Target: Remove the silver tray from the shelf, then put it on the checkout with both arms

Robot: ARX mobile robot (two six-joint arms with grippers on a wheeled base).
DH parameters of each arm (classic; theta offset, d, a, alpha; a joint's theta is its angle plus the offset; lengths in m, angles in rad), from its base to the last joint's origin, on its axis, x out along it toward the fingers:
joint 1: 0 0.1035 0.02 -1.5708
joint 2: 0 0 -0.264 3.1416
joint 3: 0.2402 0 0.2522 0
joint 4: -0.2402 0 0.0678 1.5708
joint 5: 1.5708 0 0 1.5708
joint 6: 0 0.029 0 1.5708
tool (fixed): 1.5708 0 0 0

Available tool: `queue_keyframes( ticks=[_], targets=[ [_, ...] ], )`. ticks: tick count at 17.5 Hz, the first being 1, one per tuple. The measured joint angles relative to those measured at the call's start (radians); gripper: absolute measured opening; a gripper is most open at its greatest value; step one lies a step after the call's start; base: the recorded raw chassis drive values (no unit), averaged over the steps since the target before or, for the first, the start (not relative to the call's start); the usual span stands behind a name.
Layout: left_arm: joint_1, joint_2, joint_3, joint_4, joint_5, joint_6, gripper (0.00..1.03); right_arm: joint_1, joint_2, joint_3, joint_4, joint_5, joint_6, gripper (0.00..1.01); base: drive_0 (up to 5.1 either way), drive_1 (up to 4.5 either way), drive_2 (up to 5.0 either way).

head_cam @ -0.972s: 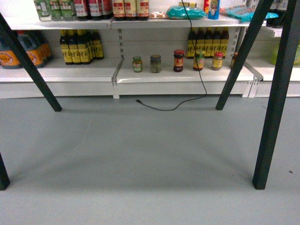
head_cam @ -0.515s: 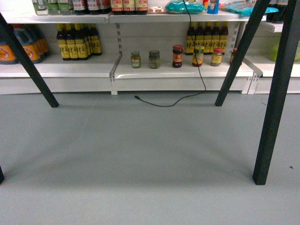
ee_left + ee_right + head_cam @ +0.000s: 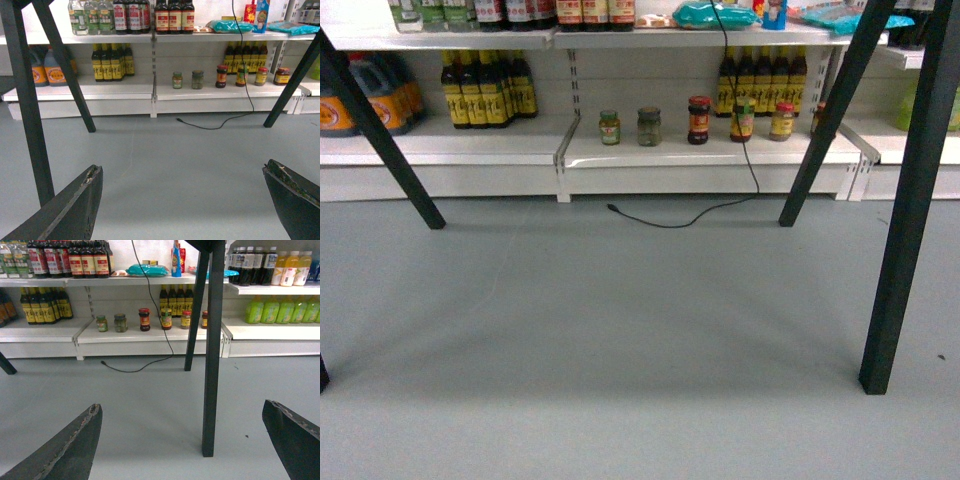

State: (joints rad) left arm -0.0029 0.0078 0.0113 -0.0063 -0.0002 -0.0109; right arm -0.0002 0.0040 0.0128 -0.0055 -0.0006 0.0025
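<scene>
Six jars point(image 3: 699, 120) on shelf point(image 3: 700, 157)

left claw point(image 3: 182, 200): two dark fingers point(image 3: 65, 210), blackish-grey, broad wedge shape tapering to blunt tips
left finger edges: worn, pale scuffs + chipped rim along inner edge, esp. near tip
right claw point(image 3: 182, 440): same build, dark wedge fingers point(image 3: 62, 450), matte
right finger edges: rough, lighter speckled wear line on inner rim
head view: no robot body parts seen
</scene>
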Motion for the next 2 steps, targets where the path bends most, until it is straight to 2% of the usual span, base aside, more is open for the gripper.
queue_keyframes(
  ticks=[2],
  targets=[
    [0.000, 0.000, 0.000, 0.000, 0.000, 0.000, 0.98, 0.000, 0.000, 0.000, 0.000, 0.000, 0.000, 0.98, 0.0, 0.00, 0.0]
  ],
)
